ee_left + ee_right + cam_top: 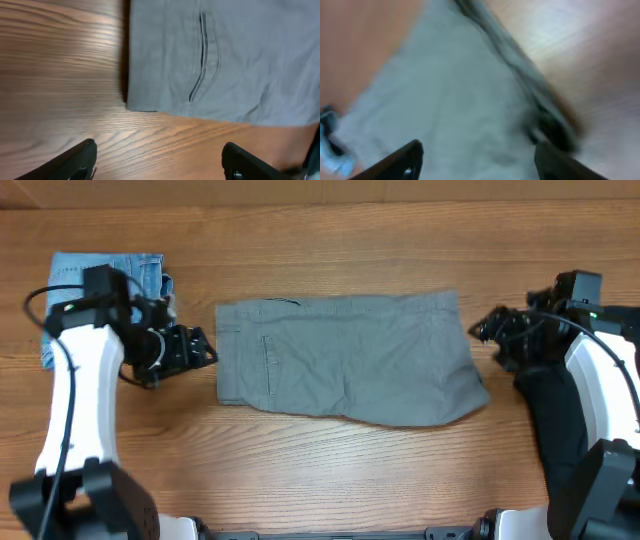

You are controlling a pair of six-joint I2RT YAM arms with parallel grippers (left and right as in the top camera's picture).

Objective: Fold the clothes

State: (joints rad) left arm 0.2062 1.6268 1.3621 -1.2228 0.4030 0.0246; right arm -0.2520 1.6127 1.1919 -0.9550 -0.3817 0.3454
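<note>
1. Looking from overhead, I see the shorts lying flat mid-desk. They are doubled into a wide rectangle, with the pocket slit near their left edge.
2. My left jaws hover just off that left edge, spread wide and holding nothing. My right jaws sit just off the right edge, also apart and empty, though that wrist view is blurred.
3. I judge the next fold to be end over end. I'd pinch every layer at a corner, lift low, carry across and match the edges before letting go.
4. The right end flares unevenly, so I'd grip close to the hem to stop the layers sliding.
5. No container is in view. The denim shorts lie folded far left, partly under my left arm and apart from the grey pair.
</note>
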